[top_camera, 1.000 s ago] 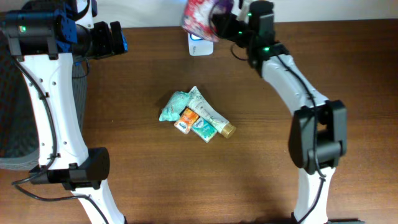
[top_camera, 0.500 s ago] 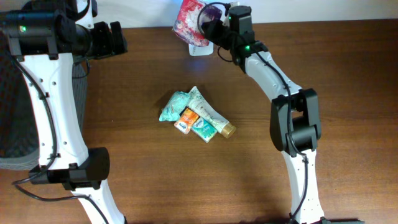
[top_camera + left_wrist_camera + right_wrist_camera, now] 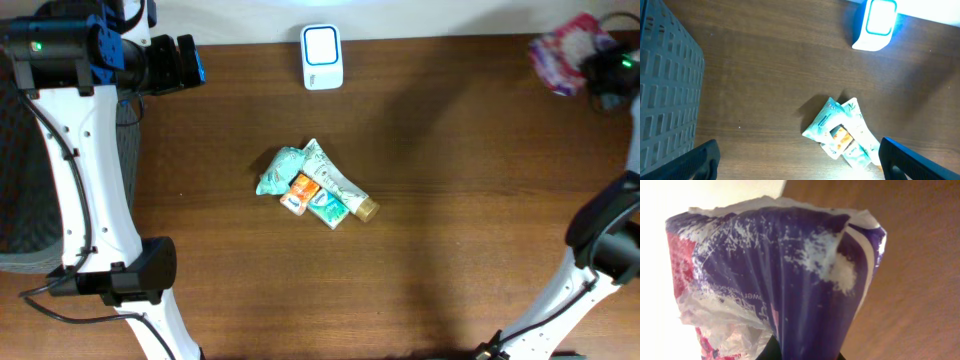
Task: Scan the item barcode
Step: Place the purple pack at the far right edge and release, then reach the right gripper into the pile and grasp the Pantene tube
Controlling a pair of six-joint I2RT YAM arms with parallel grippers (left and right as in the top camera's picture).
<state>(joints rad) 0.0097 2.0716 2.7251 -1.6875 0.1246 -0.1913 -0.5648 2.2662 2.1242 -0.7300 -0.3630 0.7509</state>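
Overhead: right gripper (image 3: 598, 72) clamped on pink-purple packet (image 3: 562, 58) at far right edge, well apart from scanner (image 3: 322, 57). Left gripper (image 3: 190, 62) spread, empty. Centre pile (image 3: 315, 186) likely awaits scanning.

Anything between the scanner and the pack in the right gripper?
No. Overhead shows only bare table between scanner and the pack in the right gripper.
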